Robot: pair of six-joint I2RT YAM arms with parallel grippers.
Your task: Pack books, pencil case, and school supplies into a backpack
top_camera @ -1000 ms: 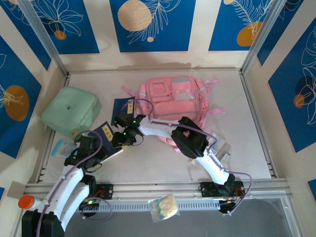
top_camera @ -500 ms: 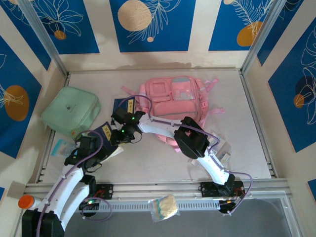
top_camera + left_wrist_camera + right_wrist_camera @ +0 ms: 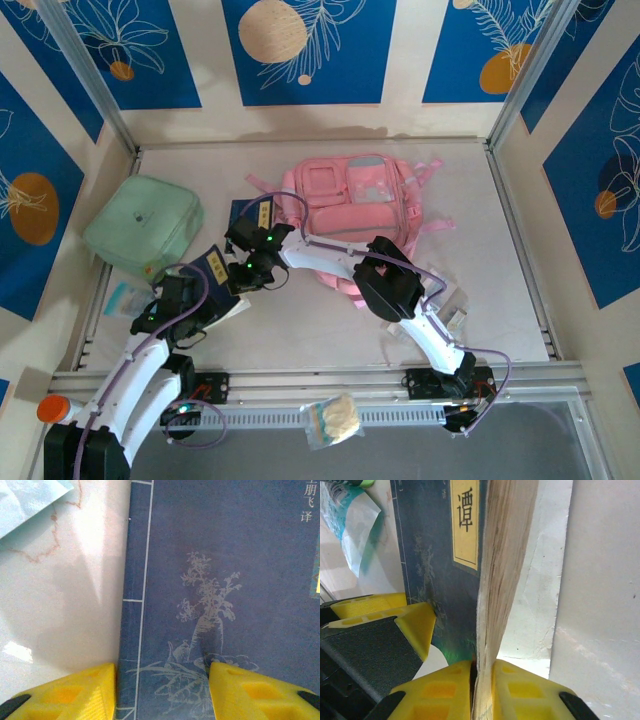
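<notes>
the book [image 3: 214, 271] lies left of centre in the top view, below-left of the backpack [image 3: 355, 210]. the right gripper [image 3: 482, 680] is pinched on its page edge. the left gripper [image 3: 162, 690] straddles the spine, fingers apart. the book looks thick, with a deep block of pages, so a hold nearer the spine should sag less.

Mint-green square fabric pouch [image 3: 143, 225] lies flat at the left of the pale grey table [image 3: 500, 260]. Clear plastic bag with pale yellow contents [image 3: 333, 420] sits just beyond the near aluminium rail [image 3: 300, 381]. Blue leaf-print wall panels [image 3: 300, 50] stand behind.
</notes>
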